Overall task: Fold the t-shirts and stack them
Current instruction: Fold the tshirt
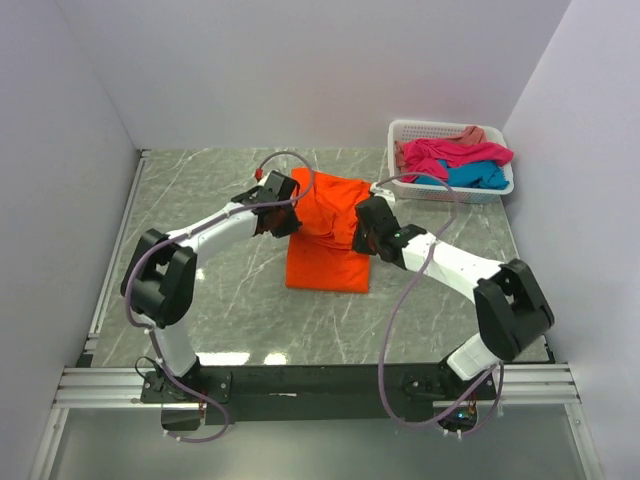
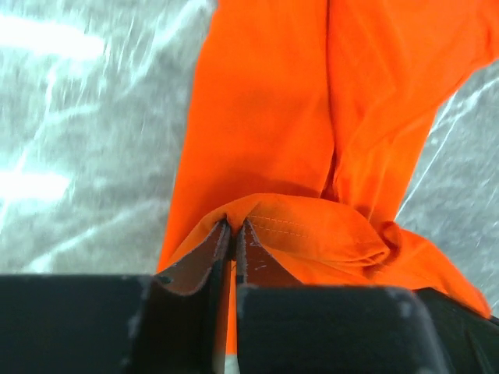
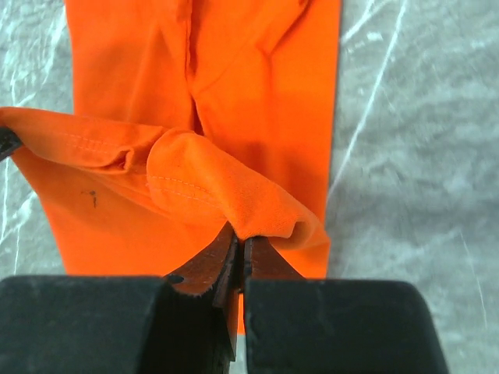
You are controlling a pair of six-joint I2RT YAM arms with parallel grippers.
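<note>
I counted four t-shirts. One, the orange t-shirt (image 1: 325, 245), lay at the middle of the bench (image 1: 220, 290), its near part flat and a hem bunched up across its middle between my two sets of fingers. My left fingers (image 2: 226, 243) were pressed together on a stitched hem fold at its left side. My right fingers (image 3: 231, 253) pinched another fold of that hem at its right. The other three, the magenta t-shirt (image 1: 455, 155), turquoise t-shirt (image 1: 470, 177) and salmon t-shirt (image 1: 472, 133), sat heaped in the one white basket (image 1: 400, 135) at the far right corner, well apart from both.
</note>
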